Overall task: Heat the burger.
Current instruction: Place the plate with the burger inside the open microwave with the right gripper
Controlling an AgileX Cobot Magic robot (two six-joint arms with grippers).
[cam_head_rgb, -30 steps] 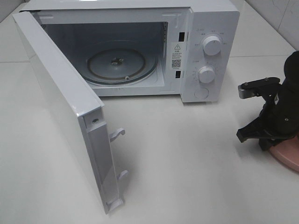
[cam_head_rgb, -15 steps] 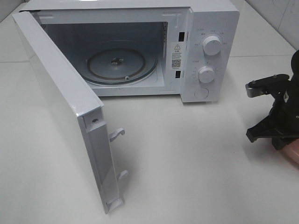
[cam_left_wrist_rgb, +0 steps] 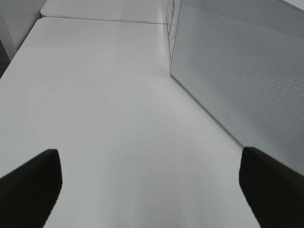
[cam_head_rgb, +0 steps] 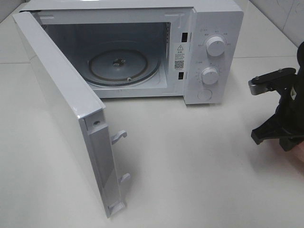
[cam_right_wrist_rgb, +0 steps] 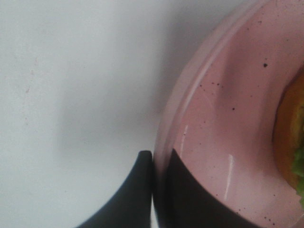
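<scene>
The microwave door (cam_head_rgb: 57, 104) stands swung open, its latch edge nearest the camera at 7 o'clock on the white table (cam_head_rgb: 199, 161). The left gripper (cam_left_wrist_rgb: 149, 166) hangs high over bare tabletop beside the door's outer face, jaws spread wide and empty. At 3 o'clock the right gripper (cam_right_wrist_rgb: 160, 159) is pinched narrow on the rim of the pink plate (cam_right_wrist_rgb: 223, 118). The burger (cam_right_wrist_rgb: 289, 137) sits on that plate, inward from the pinched rim. Farther back, at 12 o'clock, the microwave (cam_head_rgb: 218, 19) shows its glass turntable (cam_head_rgb: 121, 66) and two knobs (cam_head_rgb: 216, 46).
</scene>
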